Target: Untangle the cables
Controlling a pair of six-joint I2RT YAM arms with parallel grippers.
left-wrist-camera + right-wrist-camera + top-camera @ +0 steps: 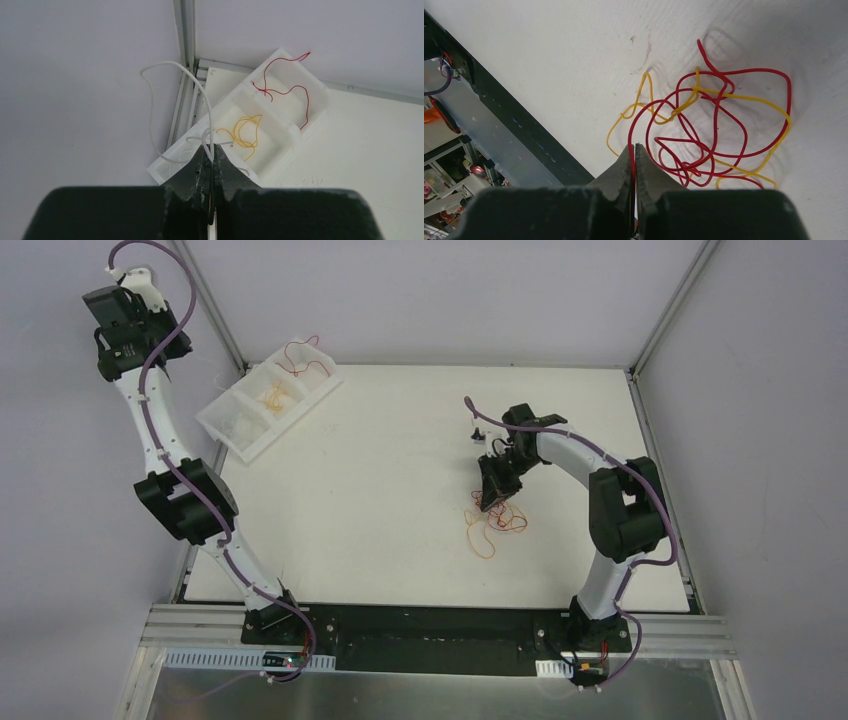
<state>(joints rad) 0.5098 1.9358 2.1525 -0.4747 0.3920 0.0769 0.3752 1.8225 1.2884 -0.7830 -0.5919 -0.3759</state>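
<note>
Right wrist view: note thin red and yellow cables [696,89] looped loosely, far from the tray [288,414]. Your right gripper [634,146] pinches a red strand [631,132], and your left gripper [211,147] pinches a white wire [210,122].

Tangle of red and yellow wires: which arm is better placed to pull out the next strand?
The right. Its jaws are shut on a red strand of the tangle of thin red and yellow wires, while the left arm is off at the white compartment tray, pinching a white wire.

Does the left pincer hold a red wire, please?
No, the left pincer is shut on a white wire; the red wire lies in the tray.
</note>
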